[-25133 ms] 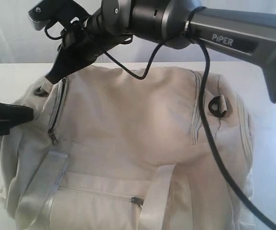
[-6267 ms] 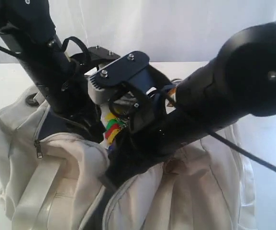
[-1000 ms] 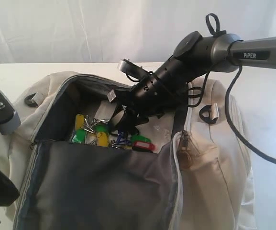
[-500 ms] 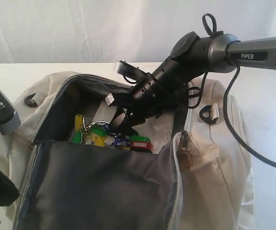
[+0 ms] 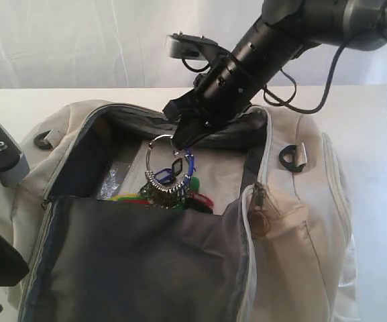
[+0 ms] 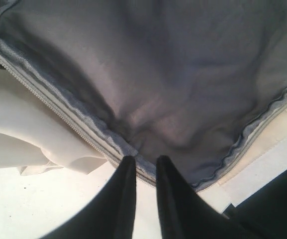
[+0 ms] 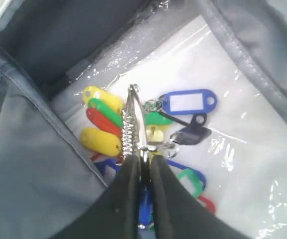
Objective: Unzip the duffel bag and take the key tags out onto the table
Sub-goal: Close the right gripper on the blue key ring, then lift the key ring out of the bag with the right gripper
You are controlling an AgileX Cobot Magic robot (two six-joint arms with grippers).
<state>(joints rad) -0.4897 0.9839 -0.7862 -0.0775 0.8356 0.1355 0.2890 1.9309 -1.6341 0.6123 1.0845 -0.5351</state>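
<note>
The key tags [image 5: 170, 192] dangle by their ring [image 7: 129, 127] from the clamped right fingers [image 7: 127, 196]; whether the left fingers [image 6: 119, 199] grip is unclear.

Lower key tags [image 5: 171, 195] (blurred) behind flap [image 5: 146, 261]

No legible text, brand name, number or sign can be read in any of the three views. Among the key tags [image 7: 155, 119], the blue tag [image 7: 210, 99] has a white paper insert [image 7: 185, 103], and its face shows no writing (the other tags are turned or overlapped, so their faces cannot be checked). The outer fabric and lining of the duffel bag [image 5: 300, 228] show no readable print.
</note>
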